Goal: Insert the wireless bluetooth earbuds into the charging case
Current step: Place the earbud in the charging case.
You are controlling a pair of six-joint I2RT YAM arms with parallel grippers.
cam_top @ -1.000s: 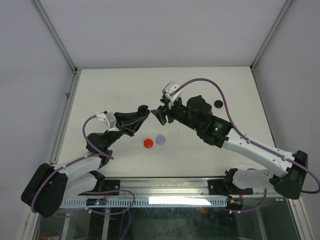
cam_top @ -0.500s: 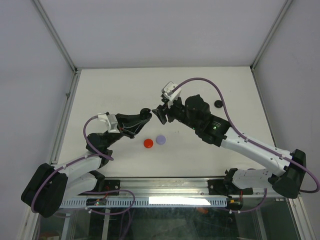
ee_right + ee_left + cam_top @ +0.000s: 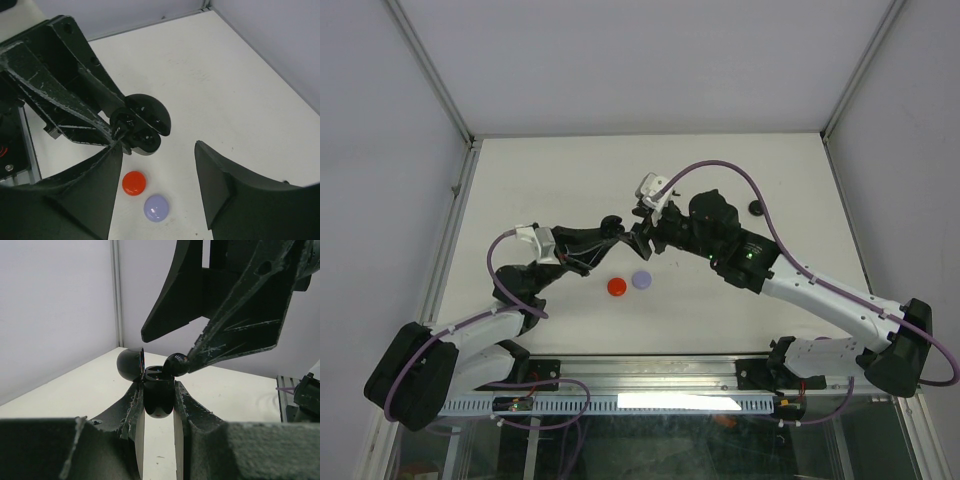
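My left gripper (image 3: 158,388) is shut on the black charging case (image 3: 158,405), which stands upright with its lid (image 3: 130,364) swung open to the left. A glossy black earbud (image 3: 175,364) rests on the case's open mouth. One finger of my right gripper (image 3: 159,147) touches that earbud with its tip. The right gripper's jaws stand wide apart with nothing between them. From the right wrist the case (image 3: 145,139) and its lid (image 3: 150,112) show just past the left fingertip. Seen from above, the left gripper (image 3: 613,228) and right gripper (image 3: 642,240) meet over mid-table.
A red disc (image 3: 617,287) and a lilac disc (image 3: 641,280) lie side by side on the white table below the grippers; the red disc (image 3: 134,182) and lilac disc (image 3: 156,208) also show from the right wrist. A small black disc (image 3: 756,207) lies at the right.
The right gripper has moved slightly down to the case. The left gripper has stayed almost still with the case.
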